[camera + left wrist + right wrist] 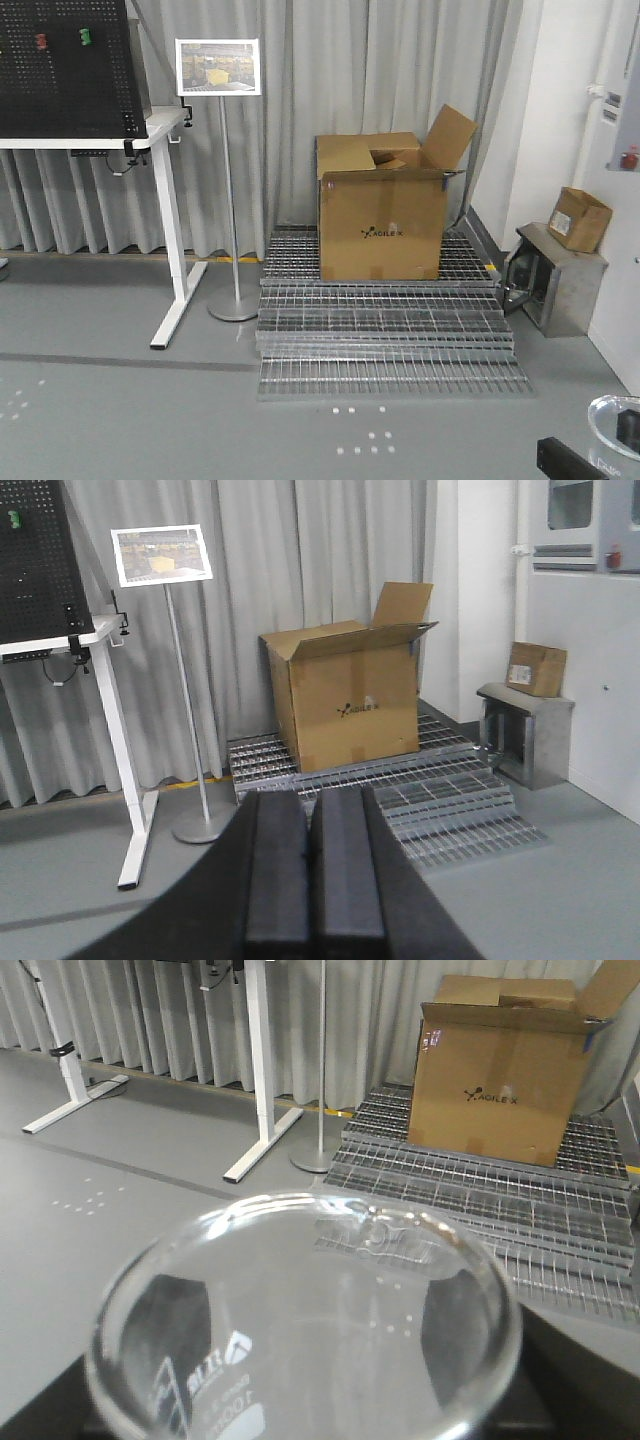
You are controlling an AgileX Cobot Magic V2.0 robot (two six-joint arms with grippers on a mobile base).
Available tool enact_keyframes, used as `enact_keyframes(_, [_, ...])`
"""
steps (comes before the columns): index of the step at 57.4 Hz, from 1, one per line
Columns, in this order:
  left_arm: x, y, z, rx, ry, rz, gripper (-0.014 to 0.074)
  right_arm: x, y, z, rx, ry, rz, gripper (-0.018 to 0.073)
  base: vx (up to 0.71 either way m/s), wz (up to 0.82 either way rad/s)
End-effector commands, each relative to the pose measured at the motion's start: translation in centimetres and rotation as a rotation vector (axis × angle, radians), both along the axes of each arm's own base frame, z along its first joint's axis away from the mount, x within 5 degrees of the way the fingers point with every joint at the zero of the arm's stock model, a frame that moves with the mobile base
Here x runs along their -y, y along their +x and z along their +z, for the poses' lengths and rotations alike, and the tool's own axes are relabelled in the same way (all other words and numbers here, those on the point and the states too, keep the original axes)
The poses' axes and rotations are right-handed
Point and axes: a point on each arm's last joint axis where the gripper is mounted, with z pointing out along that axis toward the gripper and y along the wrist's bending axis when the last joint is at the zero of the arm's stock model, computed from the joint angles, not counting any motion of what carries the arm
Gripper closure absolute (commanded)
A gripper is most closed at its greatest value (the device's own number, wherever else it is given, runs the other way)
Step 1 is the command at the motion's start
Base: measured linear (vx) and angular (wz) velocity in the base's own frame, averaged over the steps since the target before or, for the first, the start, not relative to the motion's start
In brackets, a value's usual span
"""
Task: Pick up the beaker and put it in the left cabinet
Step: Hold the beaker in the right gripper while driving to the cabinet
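— Where's the beaker (300, 1320)?
— Near, low right, clamped in the right hand (305, 1400); left hand (312, 880) is together, empty.
— Step?
— Carrying, I judge. Cabinet partly in view, at the right; next, turn to it.

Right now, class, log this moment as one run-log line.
right end effector: shut on beaker | left end effector: shut, empty | cabinet: partly in view

The cardboard box (490, 1080) carries the black brand print "AGILE·X" on its front. White printing on the beaker (300, 1330) seems to include "100"; the rest is too blurred to read.
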Motion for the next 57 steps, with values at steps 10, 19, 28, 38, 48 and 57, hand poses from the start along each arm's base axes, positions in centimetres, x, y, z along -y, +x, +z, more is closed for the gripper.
enact_keyframes(10, [-0.03,-0.14,0.3,0.08,-0.033,-0.004,0.0596,-0.32,0.02,1.64,0.091,0.03,0.036,0.0565,0.71,0.0])
enact_keyframes(19, [-0.03,-0.14,0.3,0.08,-0.033,-0.004,0.0596,-0.32,0.02,1.64,0.091,0.03,0.036,0.0565,0.69,-0.04])
enact_keyframes(28, [-0.03,-0.14,0.3,0.08,-0.033,-0.004,0.0596,-0.32,0.02,1.64,0.091,0.03,0.036,0.0565,0.67,-0.16])
enact_keyframes(38, [-0.03,-0.14,0.3,0.08,-0.033,-0.004,0.0596,-0.32,0.02,1.64,0.091,0.03,0.036,0.0565,0.64,-0.39])
enact_keyframes(48, [-0.03,-0.14,0.3,0.08,-0.033,-0.004,0.0596,-0.32,0.02,1.64,0.091,0.03,0.036,0.0565,0.59,-0.58])
enact_keyframes(57, [-0.03,-0.14,0.3,0.08,-0.033,-0.004,0.0596,-0.32,0.02,1.64,0.091,0.03,0.036,0.0565,0.52,-0.73])
